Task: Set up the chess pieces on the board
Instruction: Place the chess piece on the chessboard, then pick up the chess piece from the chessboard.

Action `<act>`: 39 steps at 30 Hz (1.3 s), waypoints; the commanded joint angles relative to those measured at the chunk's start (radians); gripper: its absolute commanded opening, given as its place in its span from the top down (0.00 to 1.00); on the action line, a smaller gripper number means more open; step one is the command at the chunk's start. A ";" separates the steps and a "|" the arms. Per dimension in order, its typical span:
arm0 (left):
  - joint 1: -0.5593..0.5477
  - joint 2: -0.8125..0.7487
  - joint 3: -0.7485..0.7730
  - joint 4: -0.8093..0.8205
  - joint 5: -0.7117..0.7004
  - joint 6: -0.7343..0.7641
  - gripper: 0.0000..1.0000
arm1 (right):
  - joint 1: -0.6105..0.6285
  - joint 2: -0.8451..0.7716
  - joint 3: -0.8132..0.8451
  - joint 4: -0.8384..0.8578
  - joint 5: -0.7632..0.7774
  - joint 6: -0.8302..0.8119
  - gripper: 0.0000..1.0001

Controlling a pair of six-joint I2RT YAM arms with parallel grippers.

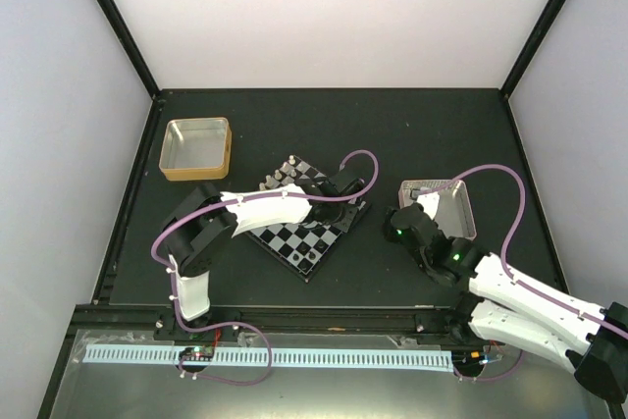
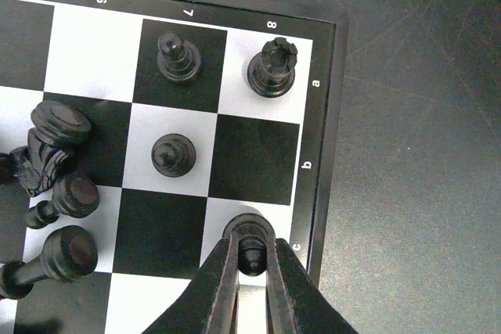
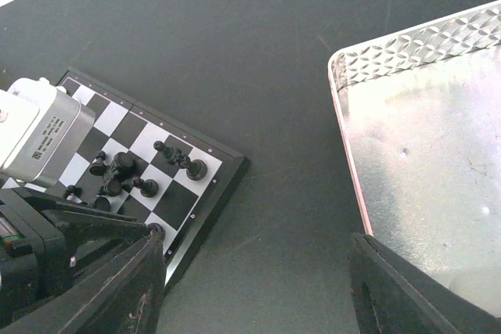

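Three black chess pieces point(image 2: 173, 154) are shown upright near the corner of the board point(image 2: 322, 115), a fourth piece point(image 2: 250, 246) is pinched there by the left hand point(image 2: 250, 260), toppled pieces point(image 2: 59, 193) remain unplaced, and the right hand point(image 3: 258, 279) is spread wide, empty.

A robotics lab cell: white panels point(image 1: 334, 7) in black frame posts point(image 1: 111, 17) enclose a dark counter point(image 1: 412, 134), a left arm point(image 1: 265, 208) and right arm point(image 1: 520, 293) bolted at its edge.

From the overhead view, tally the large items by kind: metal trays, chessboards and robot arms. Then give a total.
Metal trays: 2 (gold-rimmed tray, pink-rimmed tray)
Chessboards: 1
Robot arms: 2 (left arm, right arm)
Total: 5
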 commanded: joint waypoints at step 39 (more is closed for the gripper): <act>0.221 -0.288 -0.270 0.041 0.038 -0.038 0.64 | -0.006 0.256 0.131 0.111 -0.199 -0.093 0.41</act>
